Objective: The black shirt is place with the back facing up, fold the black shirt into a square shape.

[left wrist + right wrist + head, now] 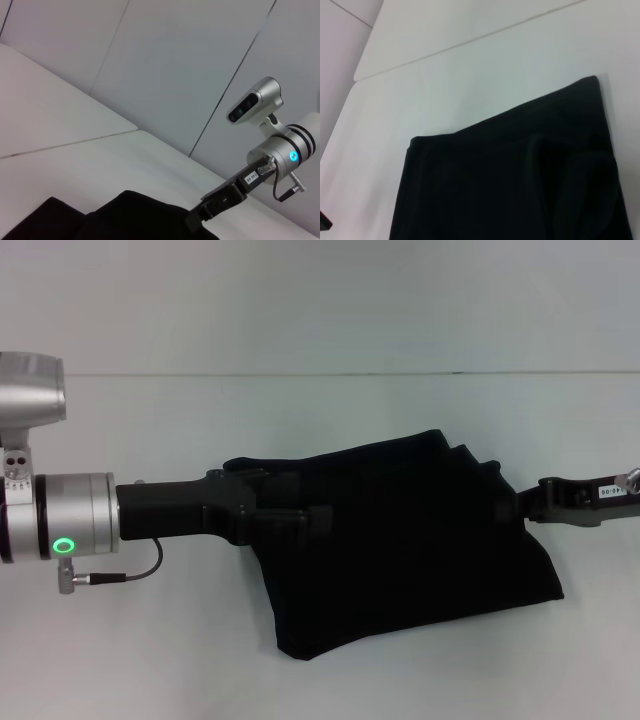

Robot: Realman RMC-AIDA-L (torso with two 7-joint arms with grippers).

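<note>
Fabric first: my large matte-black soft shirt (pixel 400 550) lies partly folded mid-table, long axis running between both arms. Left gripper (pixel 300 525) overlaps its left edge, right gripper (pixel 530 505) meets its right edge. The left one's fingers are open; I cannot tell the right one's finger state.

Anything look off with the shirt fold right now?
Yes: the black shirt is folded but skewed on the white table, edges slanted, far corner peaked, not a neat square. The left gripper lies over its left edge; the right gripper meets its right edge.
</note>
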